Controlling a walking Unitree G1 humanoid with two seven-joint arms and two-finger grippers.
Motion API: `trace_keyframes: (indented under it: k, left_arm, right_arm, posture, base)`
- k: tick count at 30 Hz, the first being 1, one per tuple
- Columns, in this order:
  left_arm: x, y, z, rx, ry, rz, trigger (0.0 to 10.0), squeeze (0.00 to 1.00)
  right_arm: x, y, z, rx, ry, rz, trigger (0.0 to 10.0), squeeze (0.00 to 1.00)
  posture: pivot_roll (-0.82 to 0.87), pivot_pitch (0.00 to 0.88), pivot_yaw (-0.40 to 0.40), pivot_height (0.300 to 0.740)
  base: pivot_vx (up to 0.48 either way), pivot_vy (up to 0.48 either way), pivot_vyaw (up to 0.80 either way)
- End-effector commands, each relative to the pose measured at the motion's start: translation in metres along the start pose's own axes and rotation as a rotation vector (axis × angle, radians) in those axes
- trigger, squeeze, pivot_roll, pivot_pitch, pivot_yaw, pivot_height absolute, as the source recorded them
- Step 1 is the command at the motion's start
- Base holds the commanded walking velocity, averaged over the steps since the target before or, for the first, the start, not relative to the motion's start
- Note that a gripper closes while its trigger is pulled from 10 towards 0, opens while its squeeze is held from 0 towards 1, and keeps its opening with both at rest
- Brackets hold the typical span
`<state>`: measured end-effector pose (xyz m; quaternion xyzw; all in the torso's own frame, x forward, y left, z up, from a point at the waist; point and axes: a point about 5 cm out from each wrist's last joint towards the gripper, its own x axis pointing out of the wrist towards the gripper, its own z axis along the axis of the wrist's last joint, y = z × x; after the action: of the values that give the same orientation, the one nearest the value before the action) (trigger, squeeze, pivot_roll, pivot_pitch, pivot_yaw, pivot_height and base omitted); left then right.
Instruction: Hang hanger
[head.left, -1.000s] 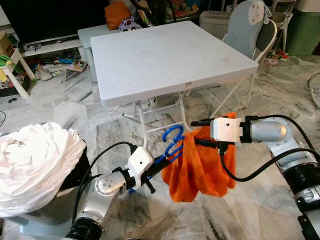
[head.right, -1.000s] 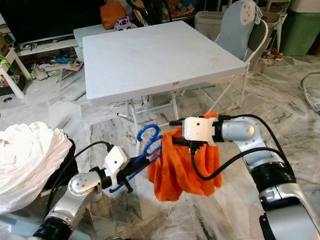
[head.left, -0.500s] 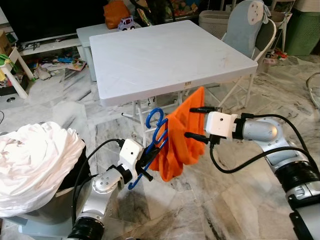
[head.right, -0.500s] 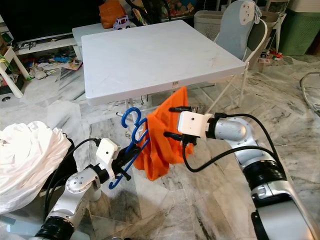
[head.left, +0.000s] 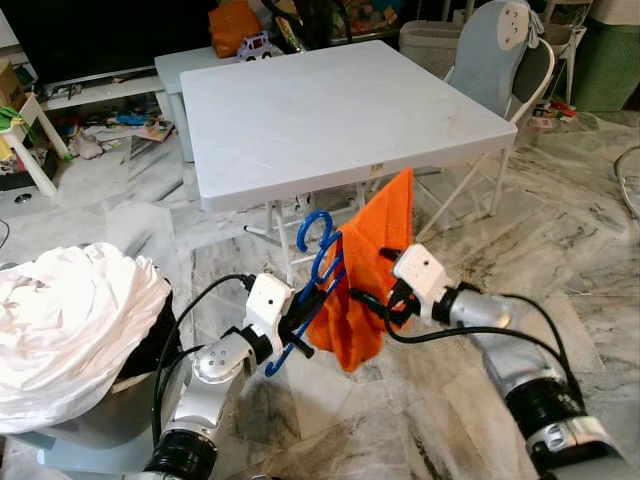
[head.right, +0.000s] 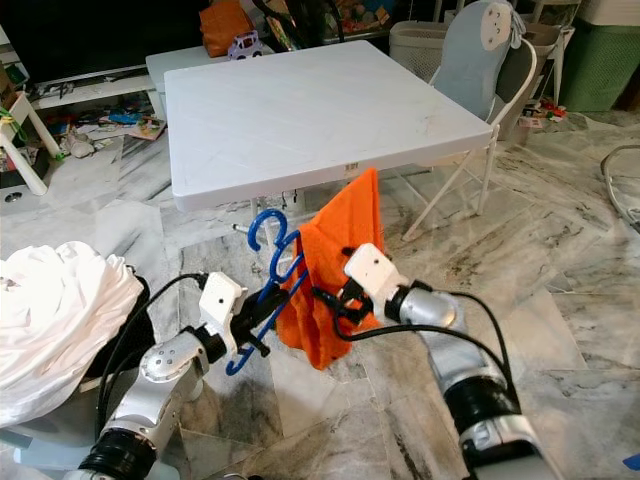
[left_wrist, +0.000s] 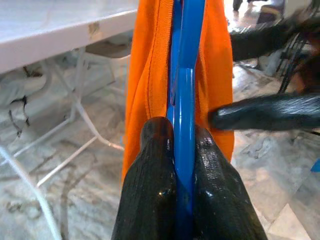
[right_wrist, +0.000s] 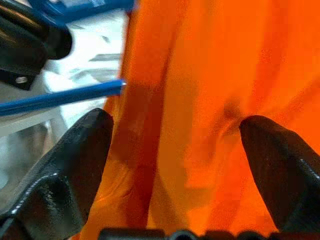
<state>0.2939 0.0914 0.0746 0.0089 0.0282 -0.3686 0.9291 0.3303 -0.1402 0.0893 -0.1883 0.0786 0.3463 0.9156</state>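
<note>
A blue plastic hanger (head.left: 322, 262) stands nearly upright in front of the table, hook at the top. My left gripper (left_wrist: 182, 135) is shut on its lower bar, one finger (left_wrist: 155, 165) on each side. An orange cloth (head.left: 372, 270) is draped over the hanger, one corner sticking up by the table's edge. My right gripper (head.left: 375, 300) is open at the cloth's lower half. In the right wrist view its fingers (right_wrist: 75, 160) are spread wide with the orange cloth (right_wrist: 200, 100) between them, and the hanger's blue bar (right_wrist: 65, 95) is beside one finger.
A white folding table (head.left: 330, 110) stands just behind the hanger, with a grey chair (head.left: 490, 60) at its far right. A heap of white laundry (head.left: 70, 320) fills a basket on my left. A green bin (head.left: 610, 50) stands at the back right, on a marble floor.
The left gripper has tipped the hanger upright. The right arm has dropped and pulled in, its gripper now low on the cloth.
</note>
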Motion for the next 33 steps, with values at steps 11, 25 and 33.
trace_keyframes:
  k: [11,25,33]
  left_arm:
    - [0.004,-0.004,0.027,0.059,-0.085,-0.060,0.0,0.00]
    - [0.001,0.001,0.021,0.075,-0.044,-0.010,0.0,0.00]
    - [0.002,0.001,0.020,0.094,-0.040,-0.007,0.0,0.00]
  right_arm:
    - [0.008,-0.024,0.010,0.094,-0.009,-0.248,0.0,0.00]
    - [0.001,-0.038,0.013,0.085,-0.030,-0.316,0.0,0.00]
    - [0.000,-0.042,0.014,0.105,-0.038,-0.345,0.0,0.00]
  posture:
    - [-0.10,0.000,0.058,0.740]
    - [-0.11,0.000,0.058,0.740]
    - [-0.12,0.000,0.055,0.740]
  base:
    - [0.000,0.000,0.00]
    - [0.000,0.000,0.00]
    - [0.000,0.000,0.00]
